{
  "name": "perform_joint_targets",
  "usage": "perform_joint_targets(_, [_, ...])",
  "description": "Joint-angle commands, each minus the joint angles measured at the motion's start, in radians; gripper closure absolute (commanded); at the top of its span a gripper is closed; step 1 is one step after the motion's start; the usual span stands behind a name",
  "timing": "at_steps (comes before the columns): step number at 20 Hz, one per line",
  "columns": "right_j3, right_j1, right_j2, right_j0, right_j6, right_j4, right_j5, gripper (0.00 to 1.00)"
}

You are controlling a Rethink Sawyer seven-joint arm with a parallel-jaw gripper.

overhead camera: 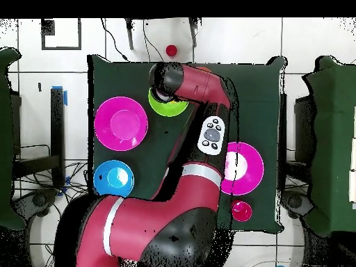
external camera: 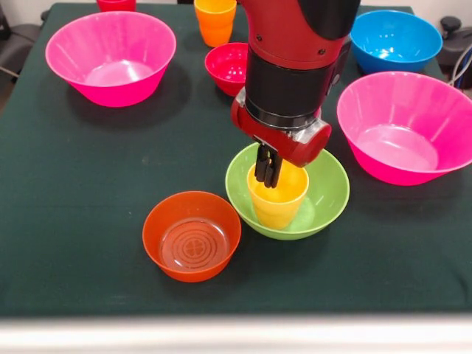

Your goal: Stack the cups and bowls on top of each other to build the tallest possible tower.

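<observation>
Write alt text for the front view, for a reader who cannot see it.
The red and black arm reaches down with its gripper, fingers close together inside a yellow cup that stands upright in a lime-green bowl. An orange bowl sits apart on the dark table; two pink bowls, a blue one and a crimson one lie farther back.

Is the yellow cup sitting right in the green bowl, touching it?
Touching. The front view shows the yellow cup standing upright inside the green bowl, its base resting on the bowl's floor with no gap. The arm hides the cup in the overhead view.
</observation>
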Motion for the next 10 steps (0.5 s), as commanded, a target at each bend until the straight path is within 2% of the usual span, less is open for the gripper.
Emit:
perform_joint_targets(1, [0.023, -0.042, 0.098, -0.038, -0.100, -0.066, 0.104, 1.00])
perform_joint_targets(10, [0.045, -0.050, 0.120, -0.048, -0.114, -0.068, 0.067, 1.00])
